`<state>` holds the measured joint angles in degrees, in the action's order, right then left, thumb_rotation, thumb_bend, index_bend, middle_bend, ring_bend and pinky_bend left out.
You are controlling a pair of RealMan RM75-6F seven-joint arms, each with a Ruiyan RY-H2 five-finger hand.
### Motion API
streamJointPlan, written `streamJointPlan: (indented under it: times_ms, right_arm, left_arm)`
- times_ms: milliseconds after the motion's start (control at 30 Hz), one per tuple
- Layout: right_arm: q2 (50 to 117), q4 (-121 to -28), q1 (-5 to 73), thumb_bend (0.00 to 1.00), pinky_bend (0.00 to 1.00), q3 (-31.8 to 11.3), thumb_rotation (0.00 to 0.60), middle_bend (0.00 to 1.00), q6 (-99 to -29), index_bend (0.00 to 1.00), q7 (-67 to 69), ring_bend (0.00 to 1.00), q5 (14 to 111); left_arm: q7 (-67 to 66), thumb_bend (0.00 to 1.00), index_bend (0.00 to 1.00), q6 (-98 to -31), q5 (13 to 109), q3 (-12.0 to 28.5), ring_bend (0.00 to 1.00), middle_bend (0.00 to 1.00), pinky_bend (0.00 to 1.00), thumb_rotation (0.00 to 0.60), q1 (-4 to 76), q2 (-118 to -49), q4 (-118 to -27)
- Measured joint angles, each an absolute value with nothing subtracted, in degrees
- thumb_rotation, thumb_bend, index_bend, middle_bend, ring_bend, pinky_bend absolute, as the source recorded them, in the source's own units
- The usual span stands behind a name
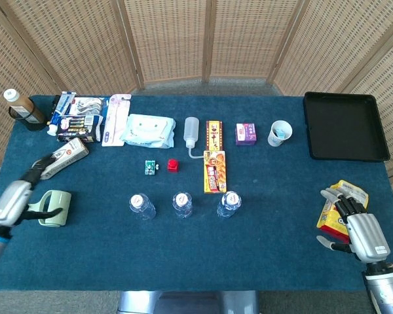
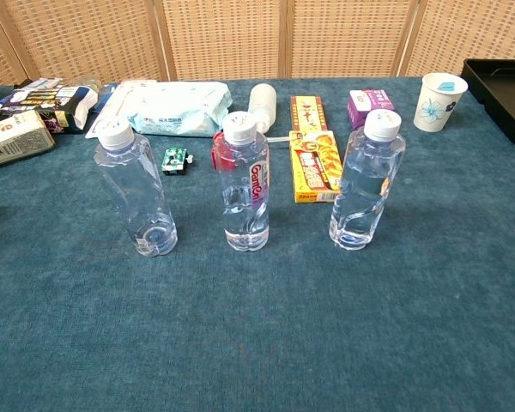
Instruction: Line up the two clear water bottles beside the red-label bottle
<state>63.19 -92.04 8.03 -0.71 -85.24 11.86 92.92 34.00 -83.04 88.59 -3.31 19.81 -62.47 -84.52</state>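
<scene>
Three bottles stand upright in a row at mid-table, apart from one another. The red-label bottle is in the middle: white cap, clear body, red lettering on the side. A left clear bottle and a right clear bottle flank it, both unlabelled, white-capped, the left one nearly empty, the right one holding plenty of water.

Left hand at the table's left edge, fingers spread, holding nothing, just beside a green lint roller. Right hand at the near right, fingers loosely apart, empty, next to a yellow packet.
</scene>
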Motion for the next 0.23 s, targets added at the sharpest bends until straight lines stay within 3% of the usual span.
streamJointPlan:
  times_ms: [233]
  right_arm:
    - [63.93, -93.58, 6.67, 0.03, 0.15, -2.06, 0.6, 0.14, -87.51, 0.15, 0.95, 0.12, 90.87]
  left_arm:
    - [17.98, 0.13, 0.0, -91.86, 85.41, -3.42, 0.0, 0.0, 0.07, 0.6, 10.55, -59.3, -92.18]
